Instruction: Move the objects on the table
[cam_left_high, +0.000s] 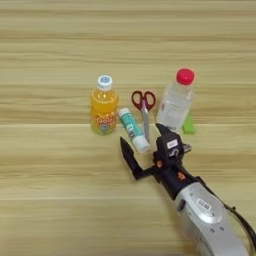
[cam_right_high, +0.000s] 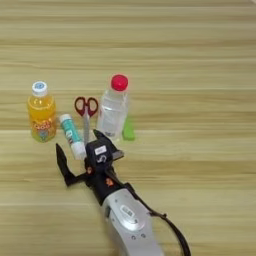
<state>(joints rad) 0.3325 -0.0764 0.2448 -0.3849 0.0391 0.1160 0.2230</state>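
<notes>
A: Where is the pincer (cam_left_high: 145, 142) just now?

B: Low over the tabletop (cam_left_high: 50, 200), its two black fingers spread wide and holding nothing. One finger (cam_left_high: 127, 157) lies left of the near end of the teal-and-white tube (cam_left_high: 133, 130), the other (cam_left_high: 165, 131) to its right, so the tube's white end sits in the gap.

A: So the tube is the one to take?

B: I judge so. To do it well, centre the gap on the tube and close across its width, low enough to catch the body rather than the tip.

A: What crowds it?

B: The red-handled scissors (cam_left_high: 144, 107) lie just beside the tube, blades pointing toward the pincer; the right finger could pinch or drag them. The clear bottle with red cap (cam_left_high: 176, 102) stands near on the right, with the small green block (cam_left_high: 189, 125) at its foot, and may tip if nudged. The orange juice bottle (cam_left_high: 104, 106) stands left of the tube, apart from the fingers.
</notes>
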